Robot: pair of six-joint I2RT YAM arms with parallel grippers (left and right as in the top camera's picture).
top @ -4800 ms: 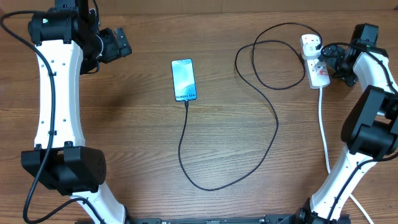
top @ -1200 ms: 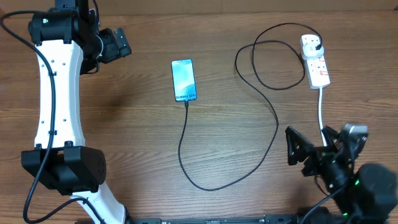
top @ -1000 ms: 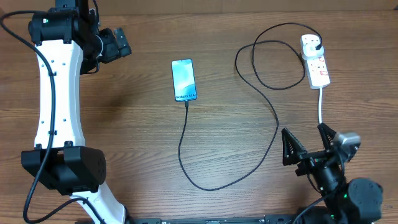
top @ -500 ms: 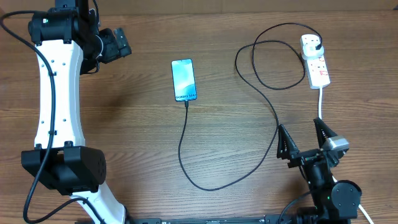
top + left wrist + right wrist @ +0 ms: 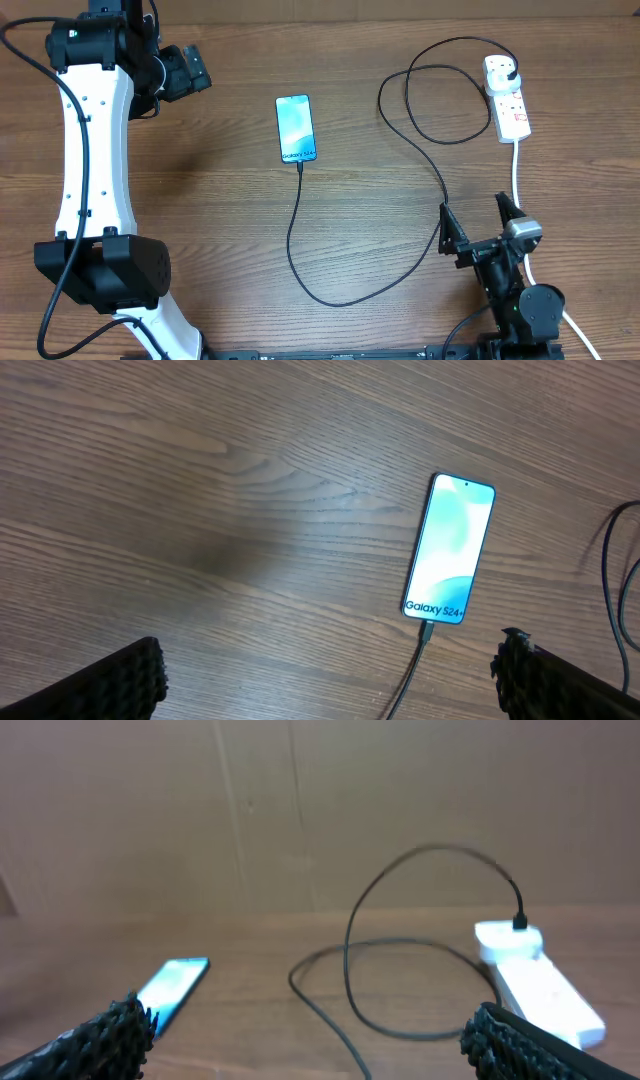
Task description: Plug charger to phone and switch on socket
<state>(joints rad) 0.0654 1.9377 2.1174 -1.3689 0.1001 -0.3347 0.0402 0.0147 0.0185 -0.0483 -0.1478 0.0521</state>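
The phone (image 5: 296,128) lies flat in mid-table, its blue-teal screen lit; it also shows as phone (image 5: 450,548) and phone (image 5: 172,985). The charger (image 5: 440,180), a thin black cable, meets the phone's lower edge with its tip, loops toward the front, then curls back to its black plug (image 5: 511,68) in the socket (image 5: 510,108), a white strip with red markings. My left gripper (image 5: 190,68) hangs open at the far left, well away from the phone. My right gripper (image 5: 478,228) stands open near the front right, with nothing between its fingers.
The socket's thick white cord (image 5: 517,180) runs toward the front, past my right gripper. The left arm (image 5: 90,170) stretches along the table's left side. A brown wall (image 5: 300,810) backs the table.
My right arm has pulled back from the socket to the front right of the table and folded in close to its base, gripper still open. The left arm, phone and cable have not moved.
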